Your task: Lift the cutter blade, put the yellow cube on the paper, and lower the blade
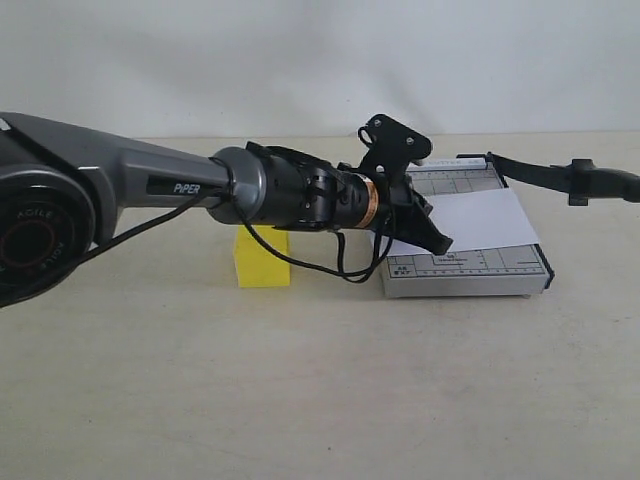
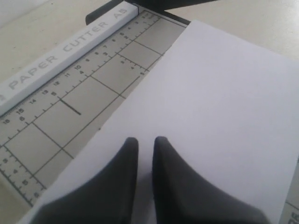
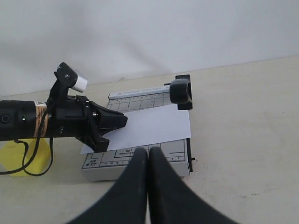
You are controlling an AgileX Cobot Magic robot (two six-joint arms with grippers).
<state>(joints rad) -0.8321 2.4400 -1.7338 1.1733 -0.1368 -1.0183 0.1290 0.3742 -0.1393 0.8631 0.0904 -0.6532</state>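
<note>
The grey cutter base [image 1: 465, 272] lies right of centre with the white paper [image 1: 480, 220] across it. The cutter blade [image 1: 545, 172] stands raised, its handle [image 3: 181, 91] up over the base's far right side, and no gripper holds it. The yellow cube [image 1: 262, 262] sits on the table left of the cutter, partly behind my left arm. My left gripper [image 1: 440, 240] touches the paper [image 2: 210, 102], its fingers [image 2: 126, 154] a narrow slit apart with nothing between them. My right gripper [image 3: 148, 150] is shut and empty, in front of the base [image 3: 140, 161], outside the exterior view.
My left arm [image 1: 250, 190] stretches across the table from the left, with a black cable [image 1: 300, 262] looping under it near the cube. A white wall rises behind the beige table [image 1: 300, 400].
</note>
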